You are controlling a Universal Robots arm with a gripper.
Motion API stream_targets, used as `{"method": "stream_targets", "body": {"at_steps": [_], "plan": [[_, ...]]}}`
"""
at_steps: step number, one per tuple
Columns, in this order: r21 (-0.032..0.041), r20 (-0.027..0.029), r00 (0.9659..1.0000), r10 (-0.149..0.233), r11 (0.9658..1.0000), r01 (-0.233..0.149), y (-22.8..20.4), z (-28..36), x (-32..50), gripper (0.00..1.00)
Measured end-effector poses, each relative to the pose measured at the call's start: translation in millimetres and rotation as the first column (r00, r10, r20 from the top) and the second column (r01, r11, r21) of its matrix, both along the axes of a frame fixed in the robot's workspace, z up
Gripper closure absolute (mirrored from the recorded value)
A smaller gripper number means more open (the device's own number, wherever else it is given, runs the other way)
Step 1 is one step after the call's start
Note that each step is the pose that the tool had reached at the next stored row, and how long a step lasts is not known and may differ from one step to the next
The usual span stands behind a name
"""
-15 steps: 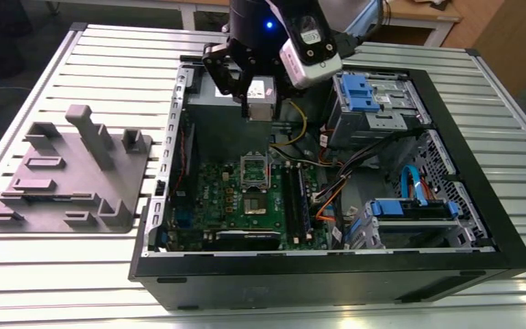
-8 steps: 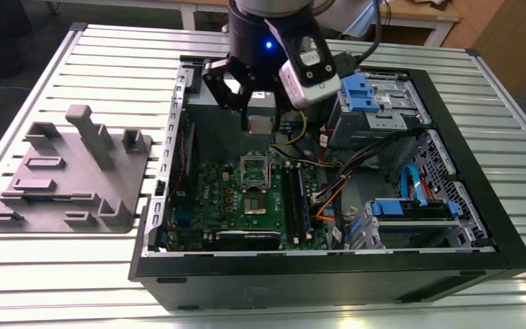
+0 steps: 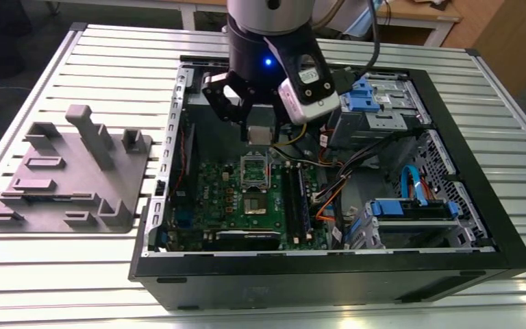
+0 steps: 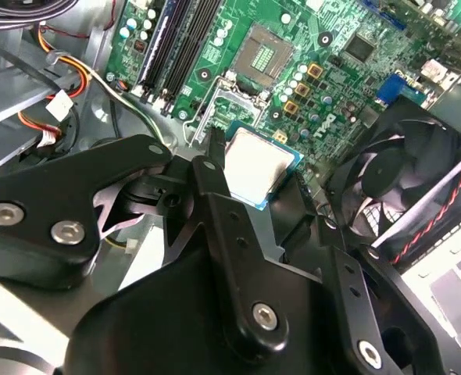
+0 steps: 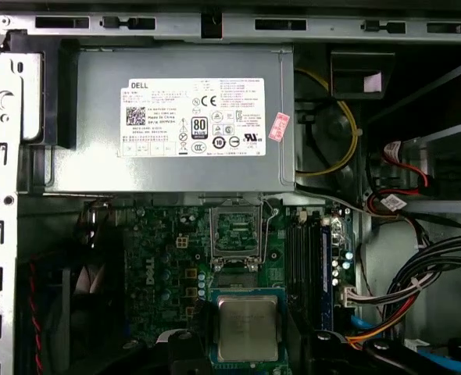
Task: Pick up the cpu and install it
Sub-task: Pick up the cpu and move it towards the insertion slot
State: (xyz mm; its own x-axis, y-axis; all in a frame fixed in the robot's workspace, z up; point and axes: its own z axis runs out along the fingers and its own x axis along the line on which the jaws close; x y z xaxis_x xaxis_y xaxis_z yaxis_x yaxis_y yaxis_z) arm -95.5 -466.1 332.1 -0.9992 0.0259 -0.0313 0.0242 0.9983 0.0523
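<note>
My gripper [image 3: 259, 129] hangs inside the open computer case [image 3: 336, 274], shut on the cpu [image 3: 260, 135]. The cpu [image 4: 259, 163] is a small square chip with a silver-grey top, and black fingers [image 4: 211, 180] press on its edges. It is held in the air above the green motherboard [image 3: 231, 205]. The open metal-framed socket [image 3: 255, 171] lies just below and ahead of it. In the first wrist view the cpu [image 5: 248, 328] sits between the gripper's fingers, a short way from the socket [image 5: 237, 230]. The socket [image 4: 266, 51] has a green centre.
A grey plastic fixture [image 3: 71, 175] with upright posts lies on the slatted table at the exterior view's left. The grey power supply [image 5: 168, 117] borders the motherboard. A black fan [image 4: 402, 187], memory slots [image 5: 309, 266], loose cables [image 3: 336, 185] and blue drive bays [image 3: 409, 209] crowd the case.
</note>
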Motion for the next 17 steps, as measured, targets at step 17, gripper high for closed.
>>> {"method": "stream_targets", "body": {"at_steps": [17], "plan": [[-0.0002, -0.0001, 1.0000, 0.000, 1.0000, 0.000, -2.1, -6.1, 0.1, 0.53]]}}
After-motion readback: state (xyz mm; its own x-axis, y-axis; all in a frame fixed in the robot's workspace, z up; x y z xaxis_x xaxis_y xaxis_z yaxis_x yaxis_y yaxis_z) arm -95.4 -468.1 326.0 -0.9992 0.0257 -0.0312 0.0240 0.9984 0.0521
